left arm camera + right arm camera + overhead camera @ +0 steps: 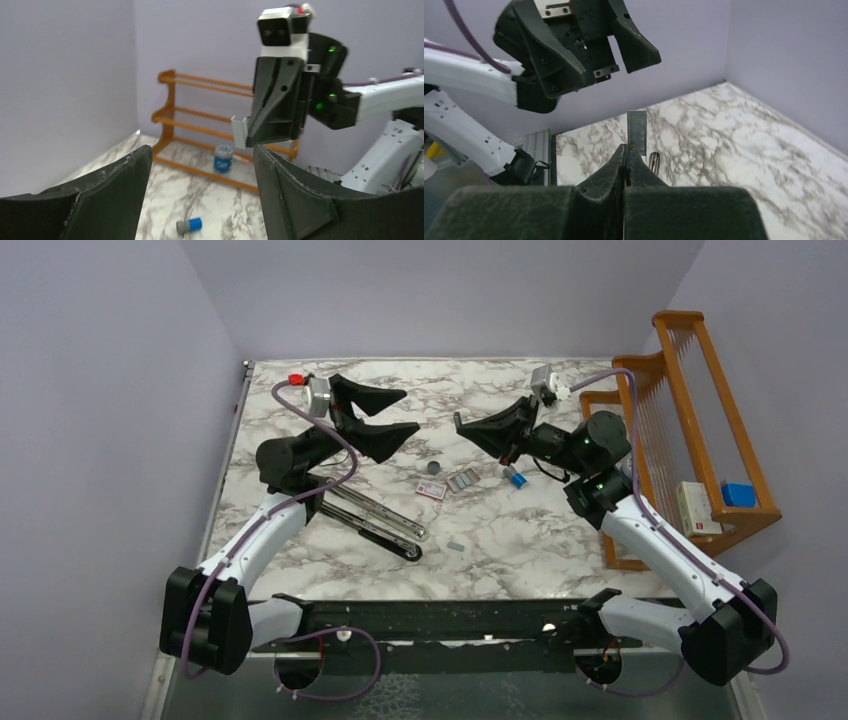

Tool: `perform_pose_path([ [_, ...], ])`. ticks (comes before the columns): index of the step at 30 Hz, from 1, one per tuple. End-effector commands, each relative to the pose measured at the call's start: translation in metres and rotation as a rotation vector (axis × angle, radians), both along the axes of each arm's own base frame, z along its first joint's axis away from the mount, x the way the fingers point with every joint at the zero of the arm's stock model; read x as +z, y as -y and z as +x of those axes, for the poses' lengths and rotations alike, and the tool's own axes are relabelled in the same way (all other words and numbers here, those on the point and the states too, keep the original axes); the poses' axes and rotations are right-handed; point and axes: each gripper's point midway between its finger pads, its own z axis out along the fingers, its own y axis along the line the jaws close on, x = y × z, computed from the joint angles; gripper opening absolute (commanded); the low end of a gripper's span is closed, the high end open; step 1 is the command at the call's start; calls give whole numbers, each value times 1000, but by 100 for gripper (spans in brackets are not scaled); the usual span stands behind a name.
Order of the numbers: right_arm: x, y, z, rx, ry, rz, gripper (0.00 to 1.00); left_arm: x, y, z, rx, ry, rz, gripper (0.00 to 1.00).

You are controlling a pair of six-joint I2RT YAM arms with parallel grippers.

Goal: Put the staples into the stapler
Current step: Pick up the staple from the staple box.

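Staples (636, 131) — one strip upright in my right claw (626, 149), pinched shut on its lower end, up in air facing my left claw (202, 150), which gapes wide, empty. Strip light, stiff, likely snaps if bent — grip flat sides. Stapler (375, 511) open on table.

At the centre of the table (560, 540) you find the staples (461, 481), the box (431, 490) just left of them; the stapler (385, 515) lies toward the near-left, the rack (675, 318) along its right edge.
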Motion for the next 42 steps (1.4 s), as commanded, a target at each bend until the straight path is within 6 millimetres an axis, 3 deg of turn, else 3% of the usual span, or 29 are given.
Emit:
perform_pose_path([
  [1, 34, -3, -37, 167, 232, 44, 1, 47, 6, -83, -234, 376, -77, 76],
  [6, 42, -4, -58, 275, 326, 21, 1, 42, 31, -91, -315, 408, 9, 76],
  [11, 47, -3, -66, 302, 360, 15, 1, 38, 45, -93, -344, 404, 25, 76],
  [20, 53, 3, -76, 301, 439, 25, 1, 33, 57, -84, -347, 366, 16, 72],
  [35, 49, 0, -73, 310, 426, 8, 1, 37, 66, -93, -387, 388, 14, 46],
  [42, 51, 1, -75, 315, 427, 3, 1, 35, 67, -95, -394, 386, 17, 45],
])
